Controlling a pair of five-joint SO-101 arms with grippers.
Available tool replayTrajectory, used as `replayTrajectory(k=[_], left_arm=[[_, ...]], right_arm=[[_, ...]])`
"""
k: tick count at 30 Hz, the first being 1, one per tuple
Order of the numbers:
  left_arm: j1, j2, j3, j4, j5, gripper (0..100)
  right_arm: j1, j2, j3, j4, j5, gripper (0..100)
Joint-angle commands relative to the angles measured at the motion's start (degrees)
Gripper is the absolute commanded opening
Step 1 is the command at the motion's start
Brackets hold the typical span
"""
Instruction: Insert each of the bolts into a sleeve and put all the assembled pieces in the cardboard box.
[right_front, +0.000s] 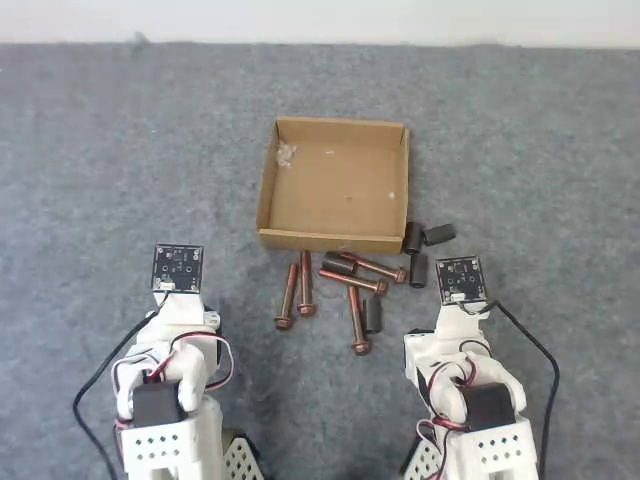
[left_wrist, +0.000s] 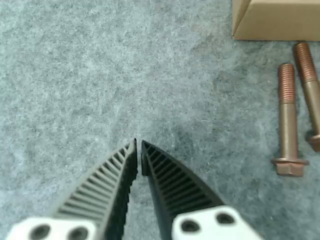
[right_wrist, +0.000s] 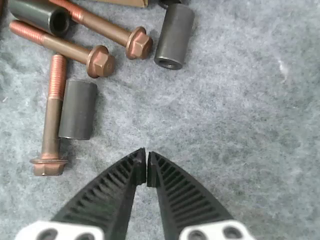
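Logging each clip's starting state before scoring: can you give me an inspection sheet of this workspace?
Surface: grey carpet, nothing spilled on it.
Job's things: open cardboard box with no bolt or sleeve inside; five copper bolts and five black sleeves lie loose in front of and beside it, none seen assembled.
Clutter: small pale scrap in a box corner.
Grippers: left gripper shut, empty, over bare carpet; right gripper shut, empty, near a bolt and sleeve.
Cables: black cable beside the right arm, another beside the left.
Surroundings: pale wall behind the carpet.
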Motion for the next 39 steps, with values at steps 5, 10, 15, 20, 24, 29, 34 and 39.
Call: replayTrajectory(k=[5,10,15,20,24,29,34,39], left_arm=[[0.09,-1.23,-0.40,0.26,-0.35,1],[0.09,-1.23,-0.40,0.26,-0.35,1],[0.09,-1.23,-0.40,0.26,-0.35,1],[0.09,-1.23,-0.40,0.26,-0.35,1],[3.43,-1.23,-0.40,0.26,-0.44,1],[8.09,-1.23,-0.40,0.26,-0.35,1],[8.18,-1.23,-0.40,0.26,-0.35,1],[7.82,-1.23,-0.40,-0.09,-0.35,1]], right_arm=[[0.04,-0.92,1.05,0.22,-0.35,0.7],[-0.04,-0.92,1.05,0.22,-0.35,0.7],[0.04,-0.92,1.05,0.22,-0.35,0.7],[0.13,-0.92,1.05,0.22,-0.35,0.7],[0.13,-0.92,1.05,0.22,-0.35,0.7],[0.04,-0.92,1.05,0.22,-0.35,0.7],[-0.22,-0.92,1.05,0.22,-0.35,0.7],[0.22,-0.92,1.05,0.22,-0.35,0.7]])
